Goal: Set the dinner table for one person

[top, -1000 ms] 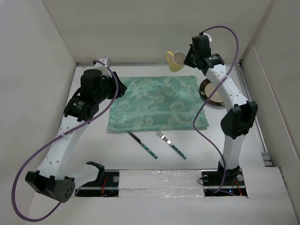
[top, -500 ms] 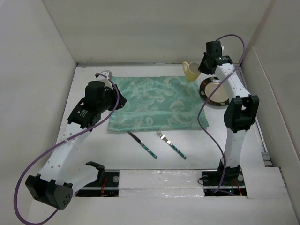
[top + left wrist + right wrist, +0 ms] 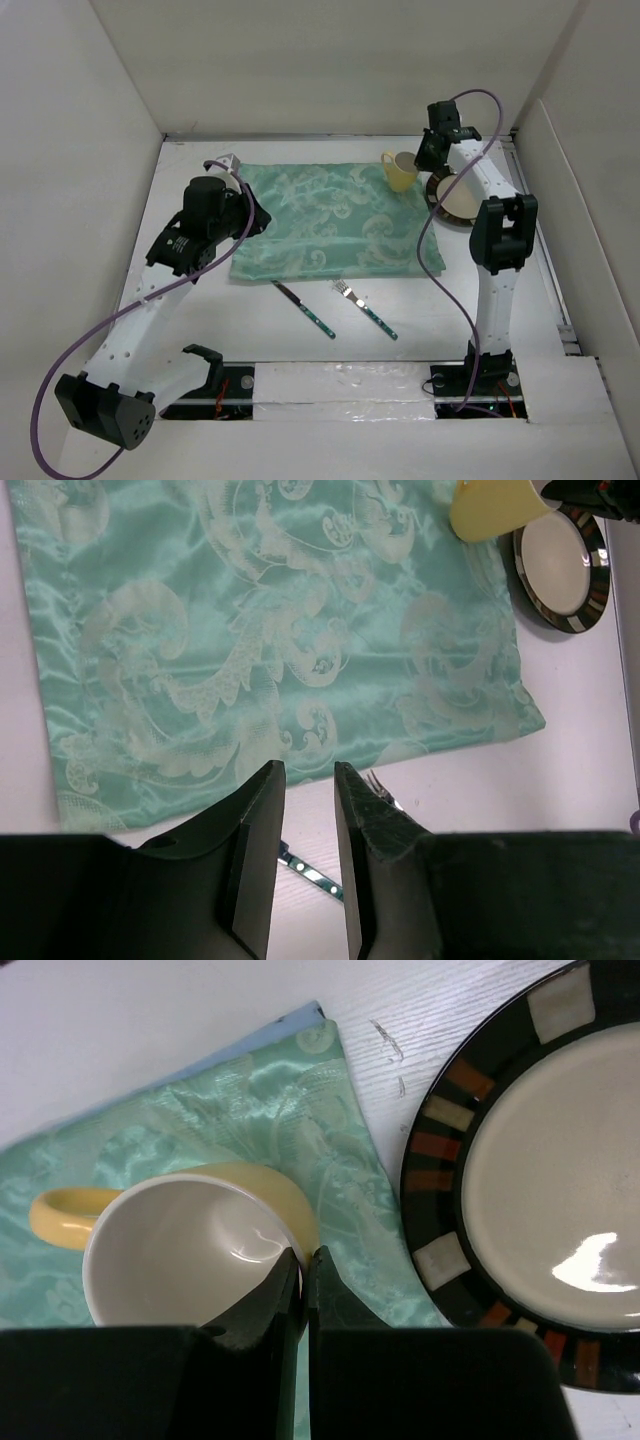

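Note:
The dinner table [image 3: 200, 310] is a white tabletop with upright white panels. A mint-green patterned cloth [image 3: 330, 220] lies on its far middle. My right gripper [image 3: 420, 160] is shut on the rim of a yellow mug [image 3: 398, 170], one finger inside the mug [image 3: 180, 1250] and one outside, over the cloth's far right corner [image 3: 330, 1150]. I cannot tell if the mug rests on the cloth. A black-rimmed plate [image 3: 455, 195] lies just right of the cloth. My left gripper [image 3: 257, 208] is open and empty above the cloth's left edge [image 3: 280, 630].
A knife [image 3: 303, 308] and a fork [image 3: 365, 308] with green handles lie on the table in front of the cloth. In the left wrist view the fork's tines [image 3: 378, 783] and the knife [image 3: 310, 870] show beside my fingers. White panels wall in the sides and back.
My right gripper carried the mug from the back middle to the right, then down to the cloth's far right corner beside the plate. The left arm shifted slightly.

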Robot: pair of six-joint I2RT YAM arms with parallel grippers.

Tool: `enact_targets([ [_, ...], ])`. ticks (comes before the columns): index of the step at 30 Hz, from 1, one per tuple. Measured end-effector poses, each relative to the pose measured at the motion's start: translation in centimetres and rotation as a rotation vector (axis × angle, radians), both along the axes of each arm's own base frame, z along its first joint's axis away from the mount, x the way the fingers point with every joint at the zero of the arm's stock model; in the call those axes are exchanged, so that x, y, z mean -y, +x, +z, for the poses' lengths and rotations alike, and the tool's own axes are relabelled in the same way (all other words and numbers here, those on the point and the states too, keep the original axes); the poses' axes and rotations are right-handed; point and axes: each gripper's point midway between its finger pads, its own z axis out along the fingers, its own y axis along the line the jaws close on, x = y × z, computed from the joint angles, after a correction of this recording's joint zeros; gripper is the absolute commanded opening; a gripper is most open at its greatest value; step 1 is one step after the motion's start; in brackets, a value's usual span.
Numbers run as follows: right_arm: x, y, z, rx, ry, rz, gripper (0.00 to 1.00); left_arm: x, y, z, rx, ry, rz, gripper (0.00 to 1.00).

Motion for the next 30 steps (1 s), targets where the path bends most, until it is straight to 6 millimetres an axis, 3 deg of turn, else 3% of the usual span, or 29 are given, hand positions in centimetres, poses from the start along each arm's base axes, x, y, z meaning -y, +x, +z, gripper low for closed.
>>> enact_targets([
  [5, 0.0, 1.0, -1.9, -0.023, -0.008, -0.001, 0.00, 0.0, -0.2, -0.6, -0.015, -0.003, 0.005, 0.23],
  [8, 0.1, 1.4, -1.8, -0.014, -0.015, -0.004, 0.20, 0.0, -0.3, -0.6, -0.014, -0.009, 0.008, 0.23],
  [9, 0.2, 1.4, -1.8, -0.014, -0.016, -0.010, 0.31, -0.1, -0.3, -0.7, -0.015, -0.009, 0.009, 0.23],
  [15, 0.1, 1.9, -0.3, 0.032, -0.004, -0.022, 0.59, -0.1, -0.4, -0.9, -0.019, -0.011, 0.012, 0.23],
  [18, 0.1, 1.6, 2.2, 0.075, 0.031, -0.025, 0.62, -0.2, -0.4, -0.9, -0.018, -0.008, 0.014, 0.23],
  [19, 0.4, 1.3, 3.5, 0.098, 0.050, -0.030, 0.52, -0.2, -0.4, -0.9, -0.017, -0.008, 0.014, 0.23],
  [20, 0.8, 0.7, 4.9, 0.125, 0.072, -0.038, 0.35, -0.2, -0.3, -0.9, -0.016, -0.006, 0.015, 0.22],
  [21, 1.5, -0.2, 6.3, 0.159, 0.103, -0.057, 0.01, -0.2, -0.2, -0.7, -0.015, -0.006, 0.016, 0.21],
  [24, 5.2, -4.3, 9.8, 0.267, 0.222, -0.143, 0.00, 0.1, 0.2, 0.0, 0.002, -0.012, 0.010, 0.15],
  [26, 9.3, -7.1, 10.9, 0.361, 0.298, -0.242, 0.00, 0.4, 0.5, 0.6, 0.014, -0.023, 0.002, 0.00],
  [28, 13.8, -9.9, 9.7, 0.398, 0.348, -0.373, 0.14, 0.7, 0.7, 1.0, 0.030, -0.029, -0.012, 0.00],
  [30, 17.1, -12.3, 6.2, 0.362, 0.377, -0.497, 0.39, 0.9, 0.8, 1.2, 0.041, -0.033, -0.023, 0.00],
])
